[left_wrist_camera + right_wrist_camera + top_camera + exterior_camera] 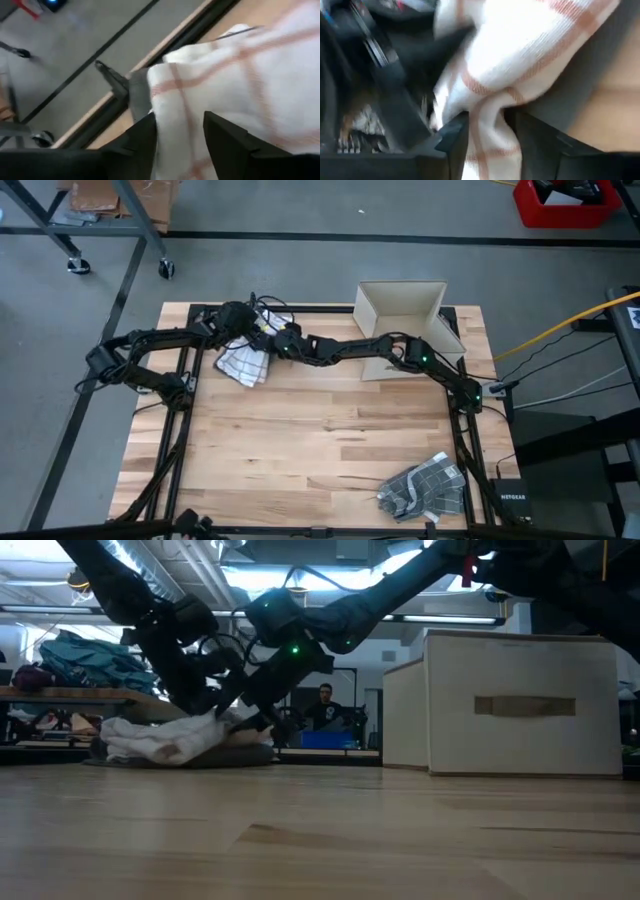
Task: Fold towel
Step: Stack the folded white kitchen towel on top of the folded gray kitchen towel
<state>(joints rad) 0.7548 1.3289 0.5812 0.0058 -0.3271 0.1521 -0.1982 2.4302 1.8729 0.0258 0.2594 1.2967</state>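
1. Towel (245,361), white with thin checks, lies bunched at the tabletop's (300,440) far left edge; both arms reach down to it.
2. Left pincer (180,132) and right pincer (487,130) each have parted fingers with cloth between them; whether they pinch it is unclear.
3. Bare wood stretches nearer; a box (400,320) and a grey cloth (425,485) sit well apart.

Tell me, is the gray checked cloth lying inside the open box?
No, in the high view the gray checked cloth lies on the wooden table at its near right corner, well apart from the box.
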